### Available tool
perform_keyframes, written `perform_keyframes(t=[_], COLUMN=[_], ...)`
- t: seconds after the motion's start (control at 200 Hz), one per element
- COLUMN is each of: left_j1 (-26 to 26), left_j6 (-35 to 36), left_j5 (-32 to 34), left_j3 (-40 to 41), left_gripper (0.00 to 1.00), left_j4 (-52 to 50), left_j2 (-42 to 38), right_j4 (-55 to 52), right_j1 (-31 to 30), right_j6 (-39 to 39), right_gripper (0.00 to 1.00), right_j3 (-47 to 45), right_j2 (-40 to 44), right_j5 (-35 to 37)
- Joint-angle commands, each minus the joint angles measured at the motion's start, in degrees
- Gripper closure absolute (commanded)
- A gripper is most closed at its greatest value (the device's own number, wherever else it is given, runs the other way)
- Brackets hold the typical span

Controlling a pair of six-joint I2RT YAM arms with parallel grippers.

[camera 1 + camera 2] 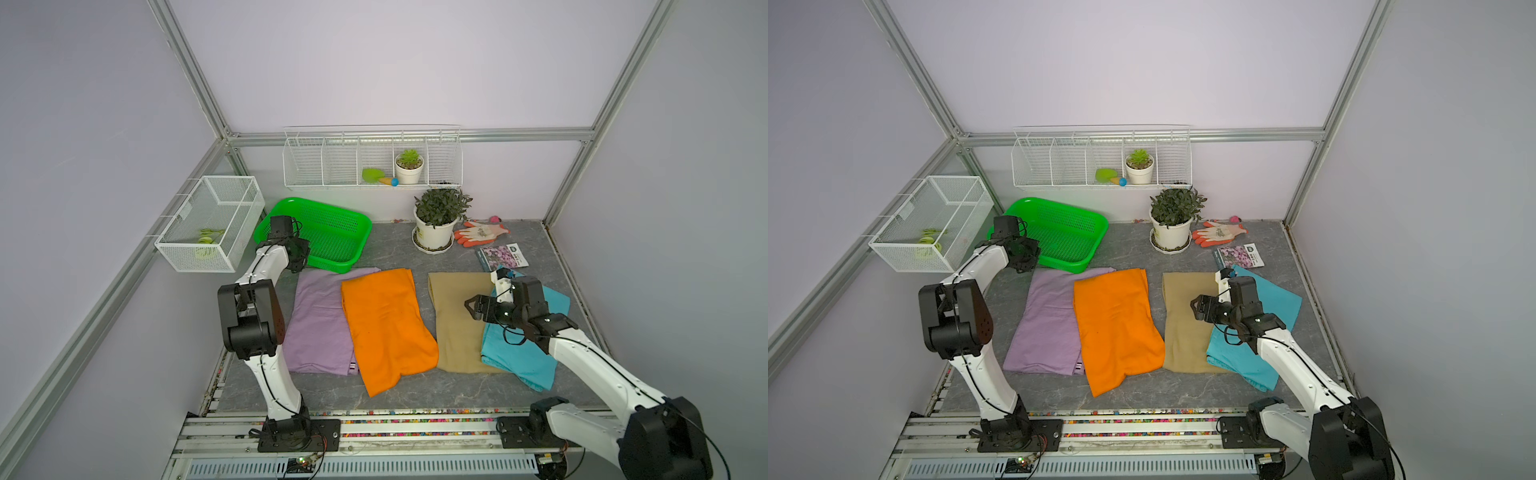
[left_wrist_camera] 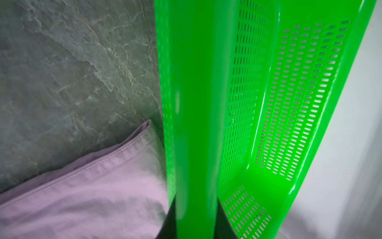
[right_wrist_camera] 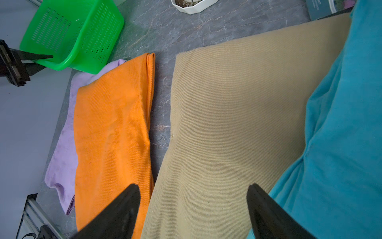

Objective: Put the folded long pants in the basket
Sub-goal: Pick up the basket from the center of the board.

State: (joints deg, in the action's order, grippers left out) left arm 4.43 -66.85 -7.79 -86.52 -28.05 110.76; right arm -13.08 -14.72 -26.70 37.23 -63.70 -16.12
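- At the near-left corner of the basket (image 1: pixel 332 232): gripped its rim with the left gripper (image 3: pixel 48 61).
- Found folded long pants outside, on its near side: lilac pants (image 1: pixel 318 324) touching its wall, then orange pants (image 1: pixel 386 328), tan pants (image 1: pixel 455 332), teal pants (image 1: pixel 528 361).
- Held the right gripper (image 3: pixel 193 187) wide open above the tan pants.
- Judged long axes pointing away from the basket; left arm (image 1: pixel 268 266) nearer.

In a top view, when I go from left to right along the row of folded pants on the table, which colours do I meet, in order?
lilac pants → orange pants → tan pants → teal pants
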Motion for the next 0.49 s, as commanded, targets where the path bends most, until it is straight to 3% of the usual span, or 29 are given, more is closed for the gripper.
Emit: perform_keyframes(t=[0.0,0.3,0.415,0.49], left_j1=[0.1,-0.4,-3.7,-8.2], left_j6=[-0.9,-7.2,-9.0,-11.5], left_j5=[-8.2,-8.8,-8.7,-3.6], left_j3=[1.0,6.4,10.8,14.0], left_gripper=[1.00,1.00,1.00,1.00], left_j4=[1.3,-5.1,-6.2,-8.7], left_j2=[-4.6,-15.6,-20.7,-25.3], right_j4=[-0.3,-1.2,-2.5,-4.5], right_j1=[-0.2,-0.2,-0.2,-0.2], right_j6=[0.9,0.6,0.0,-0.8], right_gripper=[0.14,0.14,0.14,0.14], right_j3=[-1.3,-0.8,0.2,1.3], right_j2=[0.1,1.3,2.0,2.3], right_j5=[1.1,1.6,2.6,4.3])
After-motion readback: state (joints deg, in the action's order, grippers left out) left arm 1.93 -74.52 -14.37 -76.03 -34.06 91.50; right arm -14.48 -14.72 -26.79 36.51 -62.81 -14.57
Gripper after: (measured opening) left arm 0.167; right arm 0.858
